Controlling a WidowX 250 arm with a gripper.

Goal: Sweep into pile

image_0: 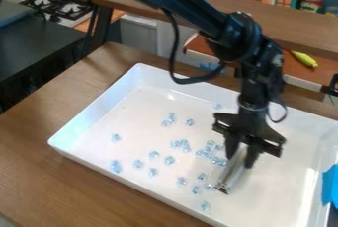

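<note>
While gripping a silvery tool (232, 175) aslant in the clamped jaws of the black gripper (241, 161), poised just right of pale blue beads (209, 155) scattered over the left and middle of a white tray (99, 108) on a wooden table (39, 181). Likely set for a leftward sweep. Best done with the tool's long side square to the beads and low along the tray floor, pushing slowly and evenly to avoid riding over any, then gathering stragglers at far left and near side.
</note>
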